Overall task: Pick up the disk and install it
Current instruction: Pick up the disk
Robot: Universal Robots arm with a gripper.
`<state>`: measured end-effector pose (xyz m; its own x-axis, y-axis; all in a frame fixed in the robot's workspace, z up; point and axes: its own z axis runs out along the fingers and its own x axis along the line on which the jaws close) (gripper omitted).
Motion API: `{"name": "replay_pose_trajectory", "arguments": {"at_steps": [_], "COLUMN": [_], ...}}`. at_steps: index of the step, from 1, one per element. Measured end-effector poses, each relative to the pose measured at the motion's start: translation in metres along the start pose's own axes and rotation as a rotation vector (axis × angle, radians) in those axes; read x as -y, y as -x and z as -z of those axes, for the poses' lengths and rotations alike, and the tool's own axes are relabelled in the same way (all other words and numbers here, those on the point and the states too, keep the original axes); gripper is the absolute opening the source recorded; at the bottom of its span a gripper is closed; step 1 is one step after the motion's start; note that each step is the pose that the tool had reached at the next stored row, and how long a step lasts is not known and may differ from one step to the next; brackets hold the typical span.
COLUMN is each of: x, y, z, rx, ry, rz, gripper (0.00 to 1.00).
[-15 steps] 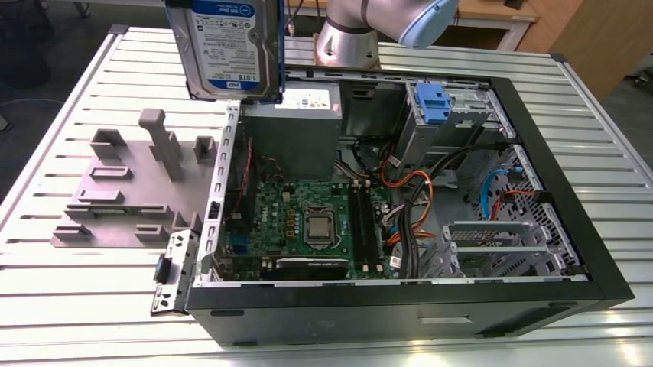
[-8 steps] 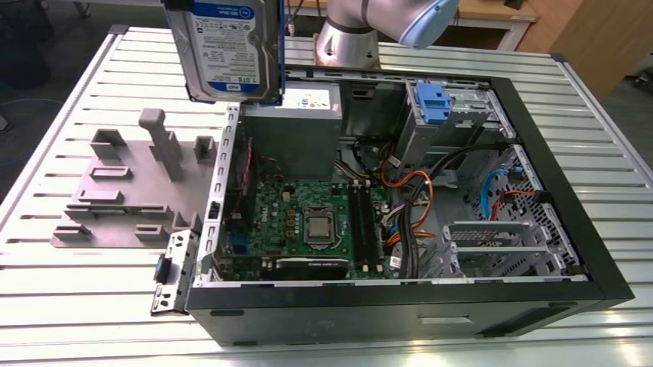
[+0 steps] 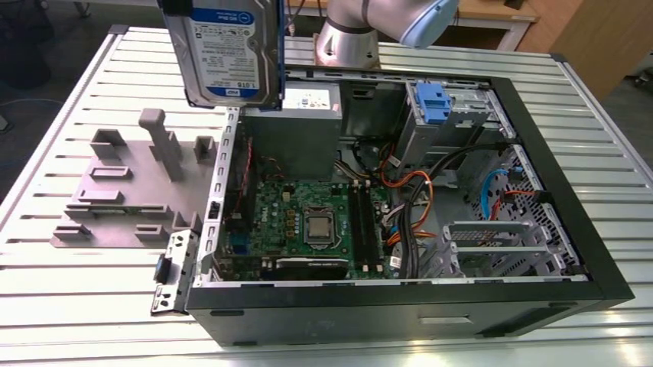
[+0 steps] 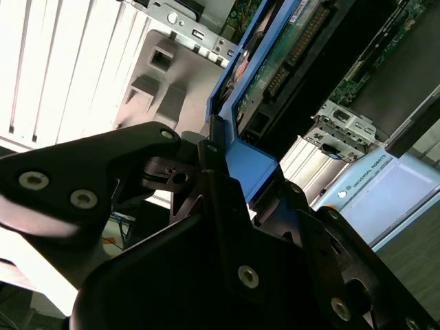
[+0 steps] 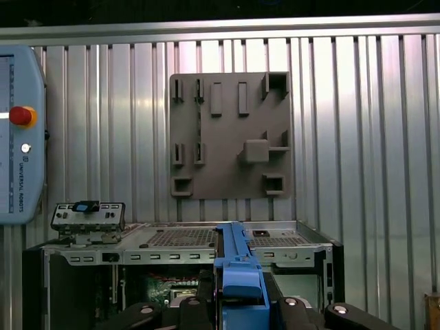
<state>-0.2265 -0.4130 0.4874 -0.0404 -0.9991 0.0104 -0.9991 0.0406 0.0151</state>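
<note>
The claw (image 4: 251, 182) is pinching the disk (image 4: 275, 62) by the blue carrier rail at its near end. In the second wrist view one black finger (image 4: 214, 172) is pressing flat against one side of that rail, and the opposite finger is closing in from the other side. The disk is sticking straight out beyond the fingertips, so its whole length is lying ahead of the claw rather than between the finger links. Its circuit-board side is showing in that view.

In the first wrist view the disk is appearing edge-on, a narrow blue strip (image 5: 234, 254) rising out from between the two finger links.

In the exterior view the disk (image 3: 229, 50) is hanging upright in the air with its blue-and-white label facing the camera, clear of everything under it. The silver arm (image 3: 357, 34) is standing just beside it.

Beyond the disk's free end, away from the claw, the open computer case (image 3: 571, 252) is lying on the ribbed table (image 3: 61, 290). A grey fixture plate (image 3: 122, 206) is sitting close against the case's side.
</note>
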Motion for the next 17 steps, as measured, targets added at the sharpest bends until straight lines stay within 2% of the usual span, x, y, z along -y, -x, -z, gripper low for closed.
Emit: {"name": "replay_pose_trajectory", "arguments": {"at_steps": [7, 17], "x": [0.0056, 0.0239], "y": [-0.0019, -0.0015], "z": [-0.0010, -0.0014], "rx": [0.0000, -0.0001], "ry": [0.0001, 0.0001], "rz": [0.000, 0.000], "gripper": [0.37, 0.37]}}
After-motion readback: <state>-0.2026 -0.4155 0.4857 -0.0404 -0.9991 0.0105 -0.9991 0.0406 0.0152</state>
